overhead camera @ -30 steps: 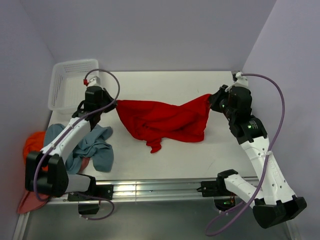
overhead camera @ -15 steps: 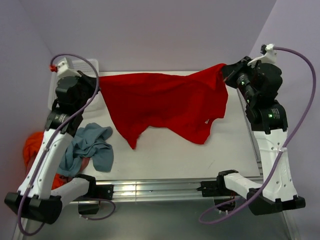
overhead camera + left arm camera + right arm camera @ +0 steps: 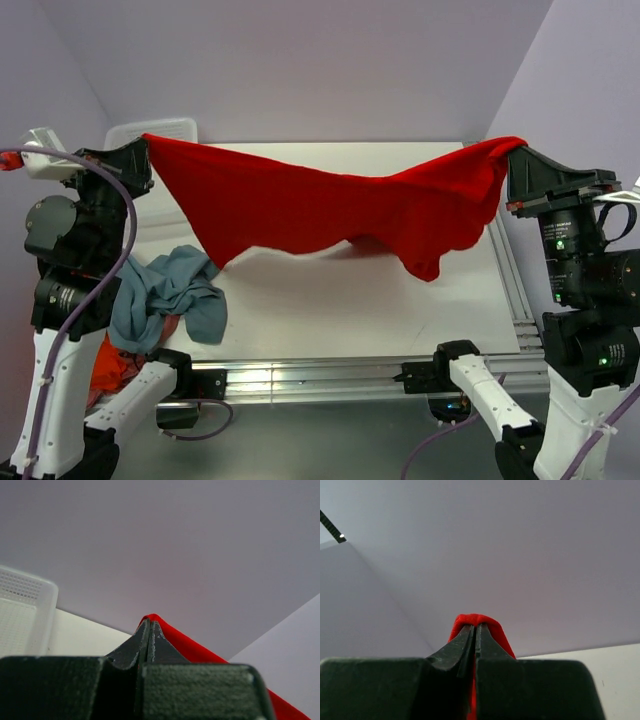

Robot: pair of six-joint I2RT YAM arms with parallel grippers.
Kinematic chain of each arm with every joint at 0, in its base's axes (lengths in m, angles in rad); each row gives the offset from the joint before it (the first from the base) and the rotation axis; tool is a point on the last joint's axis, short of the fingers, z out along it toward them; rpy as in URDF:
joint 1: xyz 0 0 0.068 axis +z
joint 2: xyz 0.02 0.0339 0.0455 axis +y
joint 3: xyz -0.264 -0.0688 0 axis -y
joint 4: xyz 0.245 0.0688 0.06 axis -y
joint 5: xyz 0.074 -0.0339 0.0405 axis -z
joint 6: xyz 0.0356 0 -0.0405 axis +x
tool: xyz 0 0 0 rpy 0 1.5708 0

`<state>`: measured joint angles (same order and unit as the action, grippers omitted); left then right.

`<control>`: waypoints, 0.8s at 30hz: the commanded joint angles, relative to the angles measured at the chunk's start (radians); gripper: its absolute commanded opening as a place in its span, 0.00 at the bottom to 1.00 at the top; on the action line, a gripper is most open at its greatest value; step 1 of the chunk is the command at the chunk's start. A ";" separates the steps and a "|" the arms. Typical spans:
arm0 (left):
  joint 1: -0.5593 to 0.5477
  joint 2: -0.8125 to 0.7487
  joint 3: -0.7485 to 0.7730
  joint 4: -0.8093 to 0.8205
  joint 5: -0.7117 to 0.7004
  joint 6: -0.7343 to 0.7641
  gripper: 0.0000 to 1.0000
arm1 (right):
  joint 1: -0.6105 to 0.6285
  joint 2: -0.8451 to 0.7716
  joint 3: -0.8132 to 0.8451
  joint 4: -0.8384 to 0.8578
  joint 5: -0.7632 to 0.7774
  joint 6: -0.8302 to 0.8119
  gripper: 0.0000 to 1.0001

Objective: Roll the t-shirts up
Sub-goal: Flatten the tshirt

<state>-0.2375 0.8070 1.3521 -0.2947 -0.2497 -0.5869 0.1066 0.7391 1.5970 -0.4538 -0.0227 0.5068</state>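
Note:
The bright red t-shirt [image 3: 330,205] hangs stretched in the air between my two grippers, high above the white table [image 3: 330,300], its upper edge sagging in the middle. My left gripper [image 3: 143,143] is shut on its left corner; in the left wrist view [image 3: 149,622] red cloth [image 3: 200,652] runs off to the right of the tips. My right gripper [image 3: 512,148] is shut on its right corner; in the right wrist view [image 3: 475,626] red cloth [image 3: 474,618] wraps over the tips. A blue-grey t-shirt [image 3: 170,295] lies crumpled at the table's left, over orange cloth [image 3: 115,360].
A white mesh basket [image 3: 150,130] stands at the table's back left, partly behind the red shirt; it also shows in the left wrist view [image 3: 22,612]. Grey-lilac walls close in on three sides. A metal rail [image 3: 320,378] runs along the table's near edge.
Both grippers have risen and moved apart, lifting the red t-shirt off the table and stretching it wide in the air.

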 commanded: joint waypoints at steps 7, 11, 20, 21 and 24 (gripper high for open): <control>-0.002 0.044 0.117 0.022 0.004 0.021 0.00 | -0.008 0.051 0.109 0.113 -0.089 -0.027 0.00; -0.002 0.024 0.222 -0.024 0.065 0.055 0.00 | -0.007 -0.029 0.104 0.168 -0.095 -0.048 0.00; -0.002 -0.081 0.306 0.029 0.139 0.090 0.01 | -0.005 -0.182 0.104 0.270 -0.074 -0.086 0.00; -0.002 -0.077 0.311 0.038 0.165 0.087 0.00 | -0.008 -0.188 0.110 0.271 -0.065 -0.088 0.00; -0.002 -0.022 0.364 0.005 0.182 0.065 0.00 | -0.005 -0.152 0.197 0.204 -0.039 -0.096 0.00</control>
<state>-0.2375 0.7170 1.6886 -0.2932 -0.1127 -0.5346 0.1020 0.5629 1.7409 -0.2348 -0.0933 0.4393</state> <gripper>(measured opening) 0.012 0.011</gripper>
